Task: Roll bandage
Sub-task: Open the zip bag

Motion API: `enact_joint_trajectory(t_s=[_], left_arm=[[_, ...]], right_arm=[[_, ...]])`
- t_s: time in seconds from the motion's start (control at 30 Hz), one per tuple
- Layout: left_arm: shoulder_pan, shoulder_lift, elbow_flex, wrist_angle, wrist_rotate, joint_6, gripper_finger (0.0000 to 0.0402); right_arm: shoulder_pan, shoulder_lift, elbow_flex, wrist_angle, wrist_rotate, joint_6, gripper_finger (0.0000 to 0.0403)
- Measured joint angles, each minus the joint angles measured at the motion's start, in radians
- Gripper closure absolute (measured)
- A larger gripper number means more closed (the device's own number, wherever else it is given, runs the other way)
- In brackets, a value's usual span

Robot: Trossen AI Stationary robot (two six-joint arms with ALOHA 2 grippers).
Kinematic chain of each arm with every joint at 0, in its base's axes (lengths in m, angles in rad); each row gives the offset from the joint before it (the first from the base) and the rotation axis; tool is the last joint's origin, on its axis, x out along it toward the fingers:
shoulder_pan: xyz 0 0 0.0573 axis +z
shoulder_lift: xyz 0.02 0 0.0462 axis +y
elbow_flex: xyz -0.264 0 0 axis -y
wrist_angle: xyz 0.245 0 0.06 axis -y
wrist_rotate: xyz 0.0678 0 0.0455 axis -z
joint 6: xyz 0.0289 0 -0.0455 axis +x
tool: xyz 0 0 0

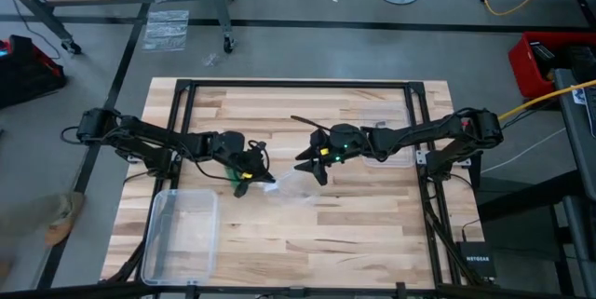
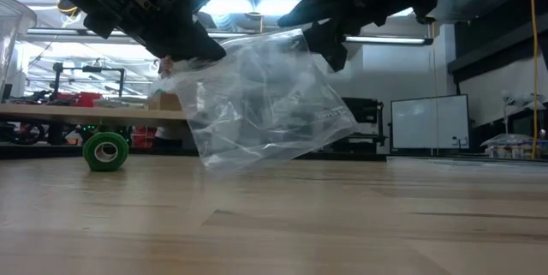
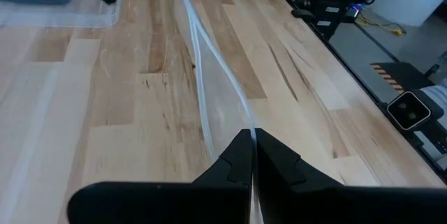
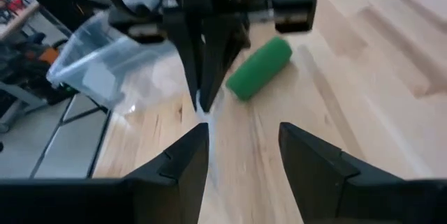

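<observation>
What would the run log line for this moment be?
left gripper: shut on plastic bag | right gripper: open beside it | bandage: rolled, on table

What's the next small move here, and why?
Probably bring the right end effector in to pinch the free edge of the clear plastic bag. The left end effector is shut on one edge and holds the bag above the table, the right one is open and empty close by, and the bandage lies rolled on the table, outside the bag.
</observation>
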Motion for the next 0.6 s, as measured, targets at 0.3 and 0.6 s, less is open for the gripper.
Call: enact_joint_trajectory(t_s=[0.3,0.6], left_arm=[[-0.004,0.000,0.000,-0.003,0.000,-0.002,0.0401],[-0.021,0.000,0.000,-0.035,0.000,0.004,0.0401]], right_arm=[[0.000,0.147,0.115,-0.012,-0.049,0.018,0.0226],[0.000,0.225,0.334,-0.305,-0.154,-0.170,0.0226]])
